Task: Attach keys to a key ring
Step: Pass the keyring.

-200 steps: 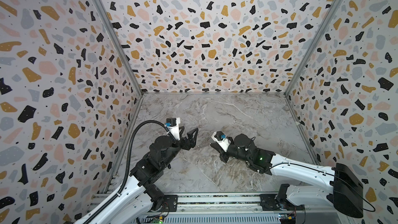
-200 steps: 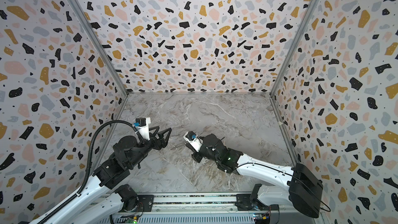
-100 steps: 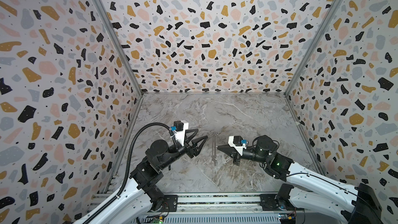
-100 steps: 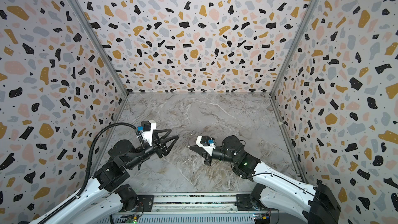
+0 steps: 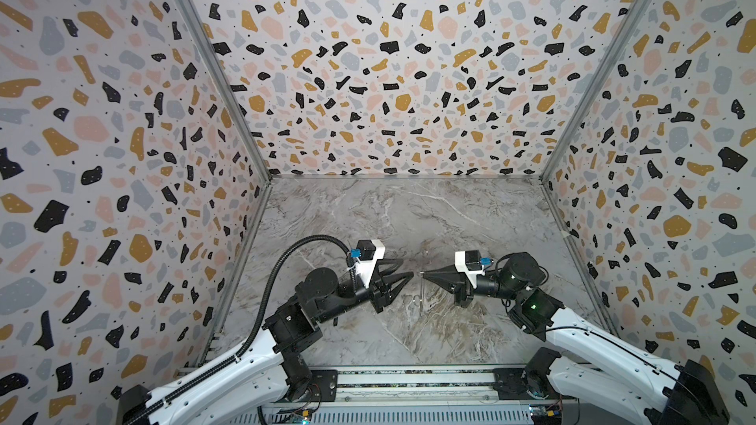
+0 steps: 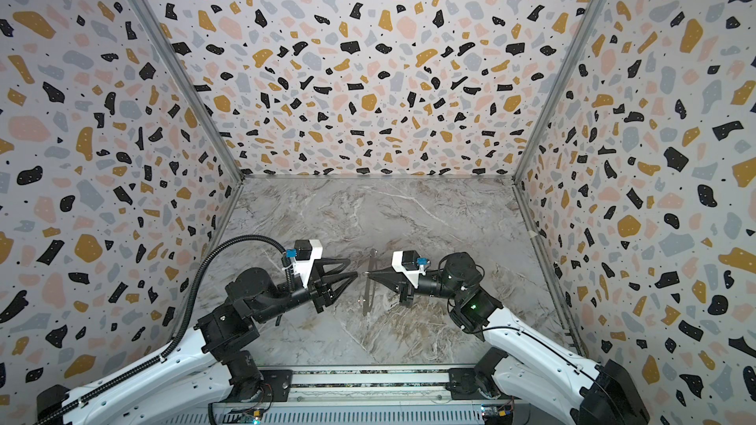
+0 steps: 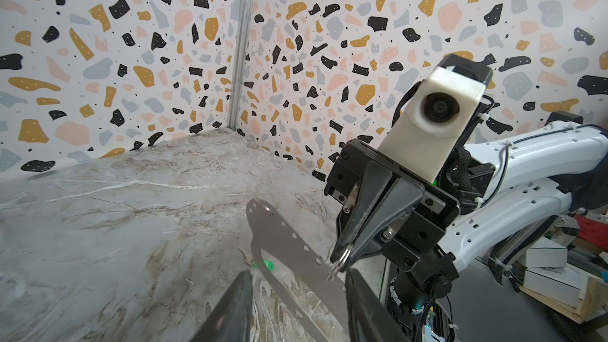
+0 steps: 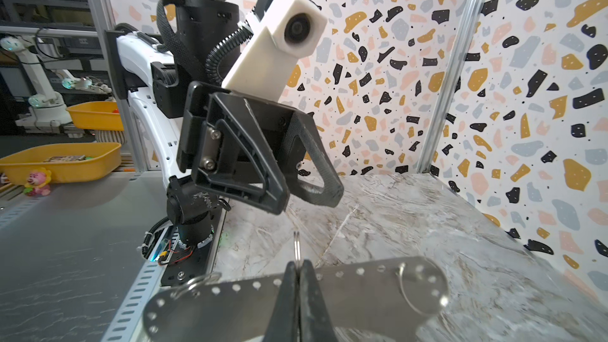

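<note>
Pressing our right fingers (image 7: 368, 225) together on a small wire loop (image 7: 342, 256) at the key ring's (image 7: 286, 241) dotted edge, we hold that flat piece up just in front of our left fingers (image 7: 230, 314), which stand apart, while the green key (image 7: 267, 264) lies on the bench (image 7: 131, 225), seen through its oval opening.

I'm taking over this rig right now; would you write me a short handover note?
Right hand: shut on a small wire ring threaded through the key ring, holding that flat grey holed loop up on edge above the table.
Left hand: open, just short of the key ring.
Key: green-headed, lying on the table beyond the loop, not held.
Done: key ring lifted and presented.
Left: pick up the key and thread it onto a wire ring.
</note>
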